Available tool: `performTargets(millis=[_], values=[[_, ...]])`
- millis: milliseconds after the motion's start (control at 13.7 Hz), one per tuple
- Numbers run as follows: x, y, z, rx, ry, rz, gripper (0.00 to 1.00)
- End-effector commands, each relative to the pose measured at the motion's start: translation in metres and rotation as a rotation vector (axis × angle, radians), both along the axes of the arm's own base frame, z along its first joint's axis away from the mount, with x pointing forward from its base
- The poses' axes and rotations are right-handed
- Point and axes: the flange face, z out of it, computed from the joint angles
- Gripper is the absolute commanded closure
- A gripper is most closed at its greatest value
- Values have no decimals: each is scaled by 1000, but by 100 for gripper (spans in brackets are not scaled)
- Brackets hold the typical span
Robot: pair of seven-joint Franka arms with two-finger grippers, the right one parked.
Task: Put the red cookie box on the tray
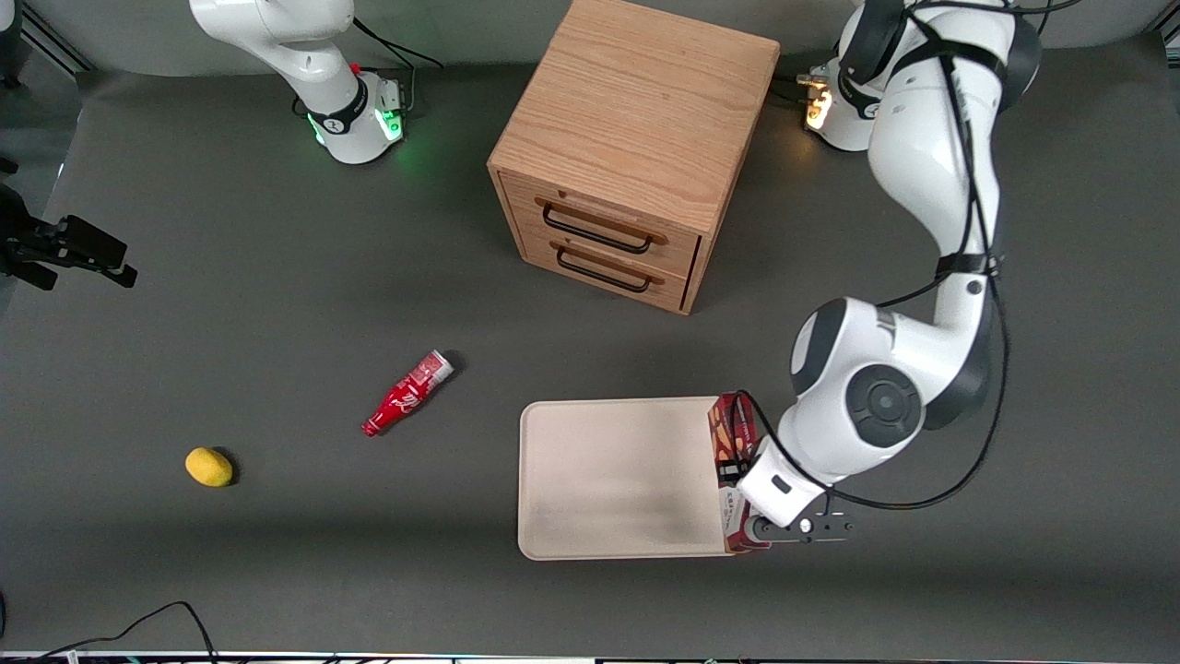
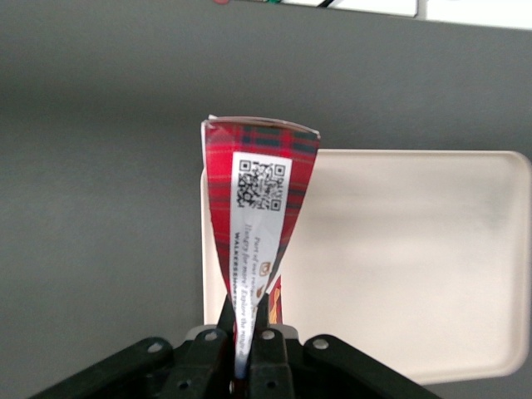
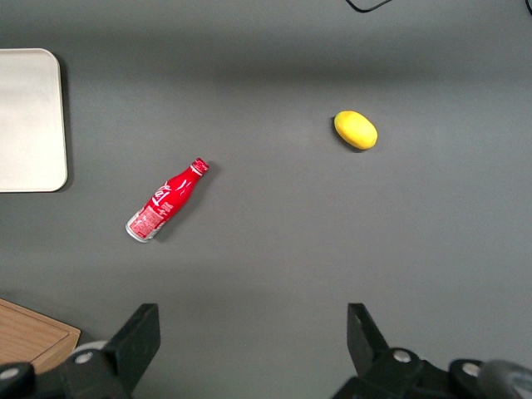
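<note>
Nearest my front camera I see a black cable [image 1: 166, 620] looping onto the dark grey matte worktop [image 1: 277, 553]. Next comes the large flat cream-beige rectangular tray [image 1: 608, 480] with rounded corners and a low rim. At its edge toward the working arm's end, I have the left arm's gripper [image 2: 243, 332] clamped on the long narrow dark-red tartan cardboard cookie box [image 2: 258, 208], which shows a white label patch with a QR code. The box hangs over the tray's rim; whether it touches the tray I cannot tell.

Toward the parked arm's end, a small yellow lemon [image 1: 209, 467] lies well apart from the tray, and a red soda bottle [image 1: 407, 394] lies on its side between the two, slightly farther from the camera. Farther still stands a light oak two-drawer cabinet [image 1: 627, 148] with dark handles, its drawers facing the tray. Farthest back, the worktop meets a pale grey wall [image 1: 461, 28].
</note>
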Motion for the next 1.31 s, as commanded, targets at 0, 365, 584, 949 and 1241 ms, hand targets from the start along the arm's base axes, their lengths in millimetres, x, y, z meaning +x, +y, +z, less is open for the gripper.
performTargets(millis=[0,365,584,949,1241], values=[[8,-6,-19,27,-32,-5,100],[6,-24,-55,23,-55,-23,100],[9,-22,-67,19,-74,-25,100],[6,-28,-84,64,-88,-70,21],[3,-30,-83,77,-77,-76,0]])
